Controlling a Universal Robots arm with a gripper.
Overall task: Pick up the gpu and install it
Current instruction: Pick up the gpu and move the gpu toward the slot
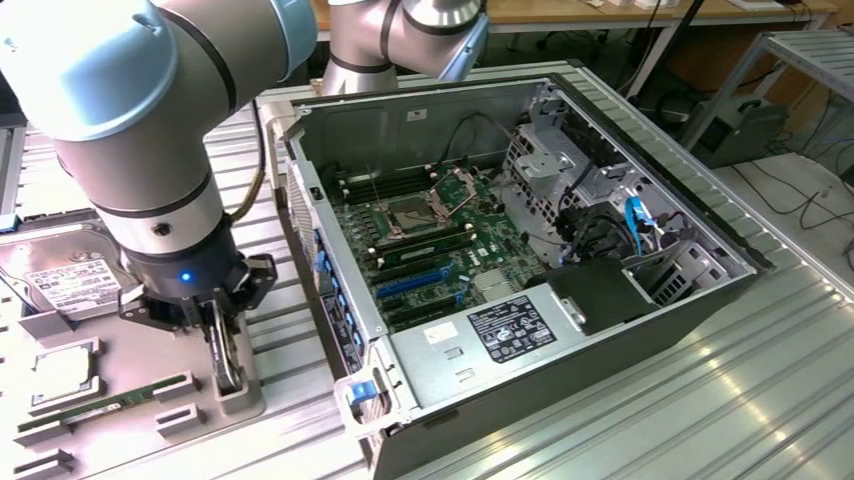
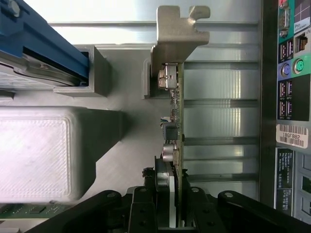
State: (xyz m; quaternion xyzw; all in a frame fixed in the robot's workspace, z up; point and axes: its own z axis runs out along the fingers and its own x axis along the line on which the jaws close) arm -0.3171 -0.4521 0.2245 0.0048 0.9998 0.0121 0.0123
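The tool (image 1: 220, 338) (image 2: 169, 216) stood at the end of the arm (image 1: 134, 150), low over a gray rack (image 1: 160, 362) at the exterior view's left. Its two black fingers (image 2: 146, 209) sat against the two faces of the gpu (image 1: 230, 368) (image 2: 174, 121), clamped on it. The card stood on edge in a slot of the rack, just beside the open computer (image 1: 534, 250) but outside it. In the wrist view the card appeared edge-on. Its silver bracket (image 2: 177, 39) was at the end far from the tool, and small metal parts lined one face. A gray block (image 2: 43, 155) of the rack lay near the card. A blue-framed part (image 2: 39, 39) sat beyond that block. The computer's back panel with its ports (image 2: 291, 58) ran along the card's other side. In the exterior view the rack also carried a hard drive (image 1: 60, 275) with a white label, a square chip (image 1: 60, 370) and a long green memory stick (image 1: 100, 405), all apart from the card. The computer lay on its side on the ribbed metal counter (image 1: 747, 380) with its cover off. This bared the green main board (image 1: 427, 250), and a power unit (image 1: 514, 330) lay near the front of the case.
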